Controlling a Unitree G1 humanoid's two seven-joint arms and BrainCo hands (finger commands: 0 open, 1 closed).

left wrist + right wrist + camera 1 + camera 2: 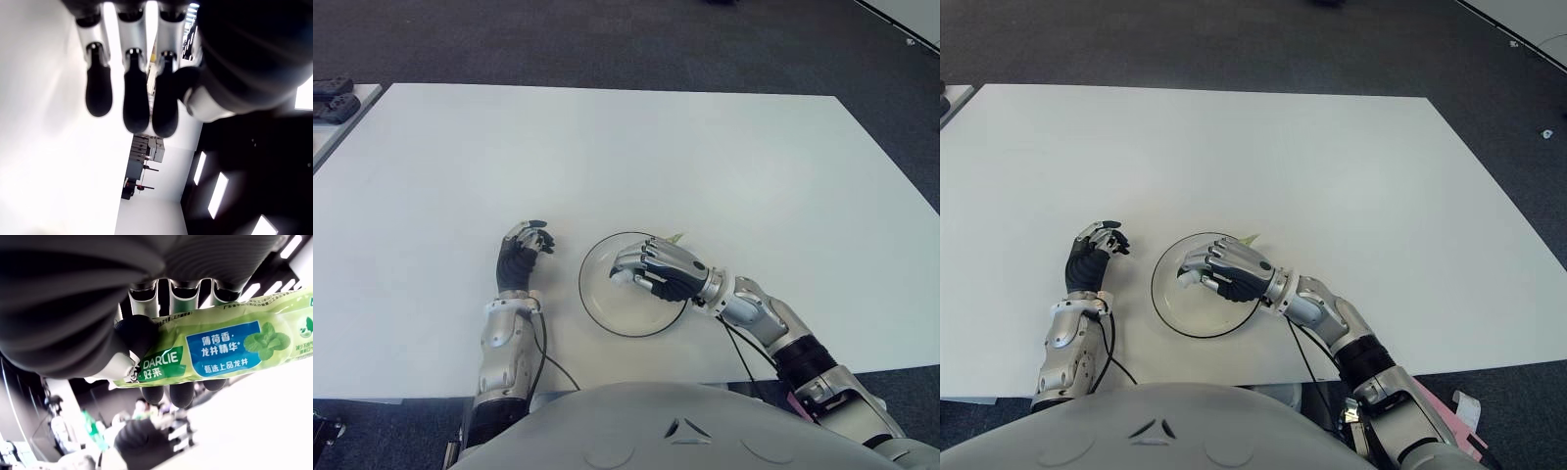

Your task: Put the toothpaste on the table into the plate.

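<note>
The table [705, 157] is white and rectangular, standing on dark carpet [607, 39]. A round clear plate [597, 294] with a dark rim lies flat on it near the front edge, about midway along that edge. At the far left, a second white surface [337, 132] carries dark objects [333, 98] of unclear kind.

Right hand [658, 271] holds toothpaste [215, 351] over plate [595, 299]; left hand [522, 253] left.

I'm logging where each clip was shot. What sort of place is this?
Probably an office or lab test room: a plain white table on dark carpet, bare but for a plate. The right hand holds a toothpaste tube over it.
</note>
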